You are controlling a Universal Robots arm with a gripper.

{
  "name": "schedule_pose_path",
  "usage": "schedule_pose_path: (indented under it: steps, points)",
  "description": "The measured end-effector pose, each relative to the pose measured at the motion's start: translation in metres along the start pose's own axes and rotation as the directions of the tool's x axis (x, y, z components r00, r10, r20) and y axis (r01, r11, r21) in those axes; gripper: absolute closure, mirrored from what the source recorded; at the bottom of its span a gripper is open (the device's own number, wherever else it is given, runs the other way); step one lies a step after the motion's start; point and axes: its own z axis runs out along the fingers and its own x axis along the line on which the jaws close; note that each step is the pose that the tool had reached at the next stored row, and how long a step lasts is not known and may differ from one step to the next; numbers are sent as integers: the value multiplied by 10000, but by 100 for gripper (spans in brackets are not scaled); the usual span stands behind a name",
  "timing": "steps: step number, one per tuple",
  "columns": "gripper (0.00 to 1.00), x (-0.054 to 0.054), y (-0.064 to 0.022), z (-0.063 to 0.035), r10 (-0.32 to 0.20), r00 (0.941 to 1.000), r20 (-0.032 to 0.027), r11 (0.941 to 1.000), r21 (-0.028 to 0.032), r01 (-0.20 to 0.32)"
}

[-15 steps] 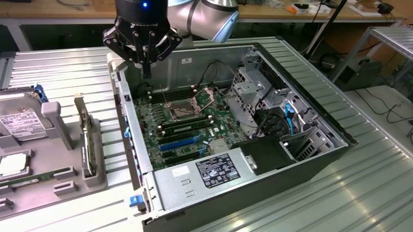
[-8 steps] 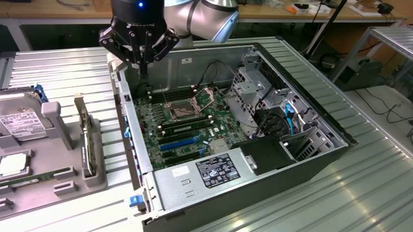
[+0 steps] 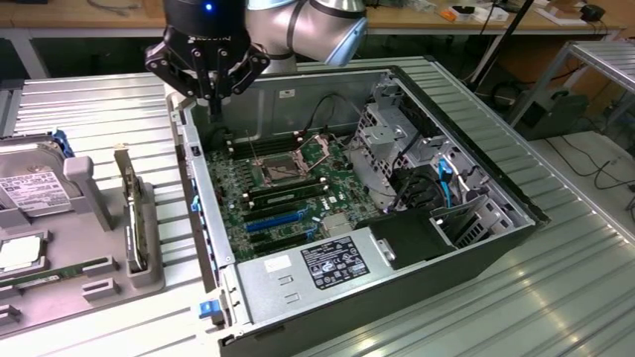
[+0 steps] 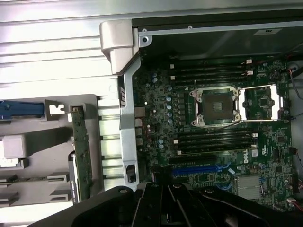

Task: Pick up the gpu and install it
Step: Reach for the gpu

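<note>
The gpu [image 3: 130, 216] stands on its long edge in a slot of the grey holder tray [image 3: 94, 268], at the exterior view's left, beside the open computer case [image 3: 476, 178]. In the wrist view the gpu [image 4: 81, 156] appears as a thin green card seen edge-on. My gripper [image 3: 213, 108] hangs above the case's back corner, apart from the gpu, fingers together and holding nothing. Its black body [image 4: 166, 196] sits over the motherboard [image 4: 161, 123], near the blue expansion slots [image 4: 199, 169].
A silver hard drive [image 3: 35, 190] with a white label, a processor [image 3: 20, 253] and a memory stick [image 3: 40, 277] rest in the same tray. Inside the case are the open processor socket [image 3: 282, 167], drive cage [image 3: 392, 145], cables [image 3: 442, 186] and power supply [image 3: 328, 268]. The table is ribbed metal.
</note>
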Motion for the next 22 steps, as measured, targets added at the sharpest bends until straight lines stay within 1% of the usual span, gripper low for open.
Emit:
schedule_pose_path:
  steps: [7,11,22]
  points:
    - [89,51,-4,-1,0,10000,0,10000,0,0]
    - [89,115,-9,-3,1,10000,1,10000,0,-1]
    - [89,215,-16,-6,0,10000,0,10000,0,0]
